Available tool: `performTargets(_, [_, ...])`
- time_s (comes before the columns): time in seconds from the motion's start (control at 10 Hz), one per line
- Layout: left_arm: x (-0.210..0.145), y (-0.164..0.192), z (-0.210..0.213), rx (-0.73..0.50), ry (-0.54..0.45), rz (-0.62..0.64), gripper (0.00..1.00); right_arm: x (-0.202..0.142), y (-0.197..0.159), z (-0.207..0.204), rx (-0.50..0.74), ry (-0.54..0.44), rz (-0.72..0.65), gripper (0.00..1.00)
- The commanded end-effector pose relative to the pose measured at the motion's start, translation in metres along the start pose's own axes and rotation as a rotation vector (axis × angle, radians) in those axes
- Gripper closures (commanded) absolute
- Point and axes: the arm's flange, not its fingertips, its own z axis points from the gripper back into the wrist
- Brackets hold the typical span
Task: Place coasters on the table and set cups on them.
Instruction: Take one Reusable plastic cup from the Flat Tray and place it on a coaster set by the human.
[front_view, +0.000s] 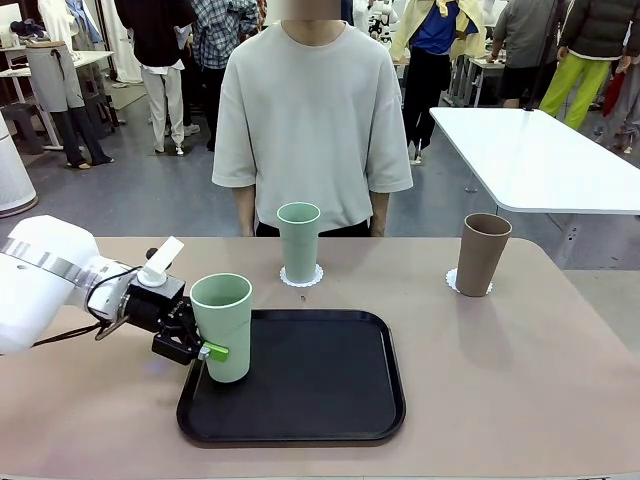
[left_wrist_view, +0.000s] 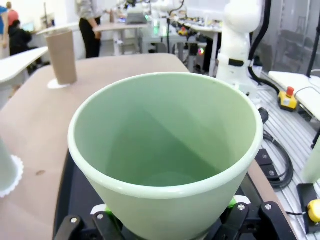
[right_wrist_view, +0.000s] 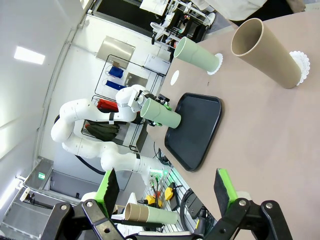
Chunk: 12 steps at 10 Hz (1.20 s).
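Behind the beige counter we see a busy workshop floor with people standing about, a white table to one side, and one person facing us at the far edge, hands out of sight behind the counter's rim.

Two cups already stand on their coasters: a pale green cup on a lacy coaster at the far middle, and the brown cup on its own coaster towards the right. We judge those two placements done, which leaves one cup to deal with.

That one is the near green cup, held upright over the left edge of the black tray. Our left gripper has its jaws clamped on the cup's lower wall from the side, a green pad showing against it. A side grip low on the body keeps the tumbler upright and leaves its base free to settle on a disc.

Our right gripper hangs well above the counter with its jaws spread wide and nothing between them.

We cannot tell whether the held cup's base touches the tray or is just lifted off it, since the cup's own wall hides that line. In the left wrist view the cup's mouth covers the fingers almost wholly. A third coaster is something we can make out on the counter only in the right wrist view.
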Motion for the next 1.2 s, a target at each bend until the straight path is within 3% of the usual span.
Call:
performTargets(0.0, [0.034, -0.012, 0.023, -0.037, -0.072, 0.059, 1.00, 0.000, 0.000, 0.000, 0.014, -0.009, 0.002, 0.00])
performTargets(0.3, [0.124, -0.024, 0.059, -0.035, -0.040, 0.072, 1.00, 0.000, 0.000, 0.000, 0.014, -0.009, 0.002, 0.00])
performTargets(0.6, [0.182, -0.036, 0.085, 0.018, 0.002, 0.030, 1.00, 0.000, 0.000, 0.000, 0.014, -0.009, 0.002, 0.00])
performTargets(0.7, [0.184, -0.036, 0.089, 0.054, 0.010, 0.048, 1.00, 0.000, 0.000, 0.000, 0.014, -0.009, 0.002, 0.00])
performTargets(1.1, [0.178, -0.033, 0.078, 0.009, -0.018, 0.030, 1.00, 0.000, 0.000, 0.000, 0.014, -0.009, 0.002, 0.00])
